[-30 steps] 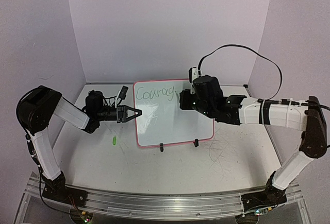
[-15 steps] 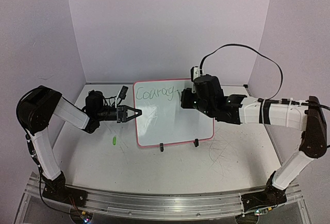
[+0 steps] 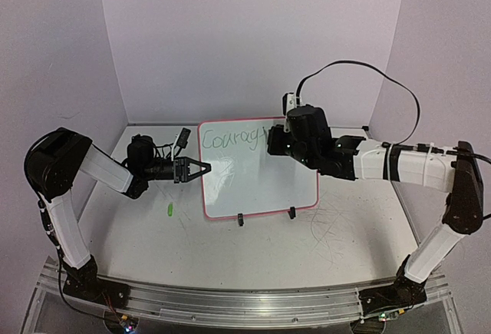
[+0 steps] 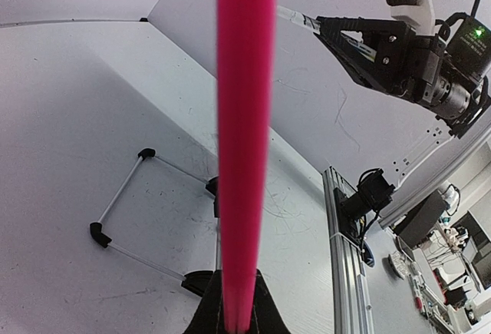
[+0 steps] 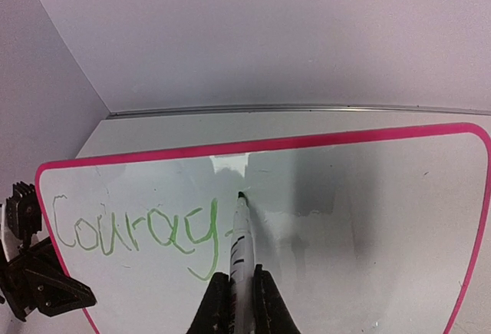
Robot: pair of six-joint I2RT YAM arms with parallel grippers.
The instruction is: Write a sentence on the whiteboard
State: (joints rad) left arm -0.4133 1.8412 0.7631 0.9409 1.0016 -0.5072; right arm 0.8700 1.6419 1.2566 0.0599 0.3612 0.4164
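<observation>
The whiteboard (image 3: 261, 180) stands tilted on two black clip feet (image 3: 240, 220), pink rim all round. Green letters of the sentence (image 3: 229, 140) run along its top left and read "Courag" (image 5: 134, 230). My right gripper (image 5: 241, 276) is shut on a white marker (image 5: 240, 234). The marker's dark tip is at the board just up and right of the "g". In the top view the right gripper (image 3: 272, 143) hangs over the board's upper right. My left gripper (image 3: 204, 168) is shut on the board's left rim, which fills the left wrist view as a pink bar (image 4: 245, 119) between the fingers (image 4: 236, 303).
A small green cap (image 3: 168, 210) lies on the table left of the board, below the left arm. Grey scribble marks (image 3: 330, 223) cover the tabletop at front right. White walls close in the back and both sides. The board's wire stand (image 4: 123, 196) shows behind it.
The right gripper has shifted slightly up and toward the back with the marker, its tip moving from beside the "g" to a higher spot. The left gripper and board have stayed put.
</observation>
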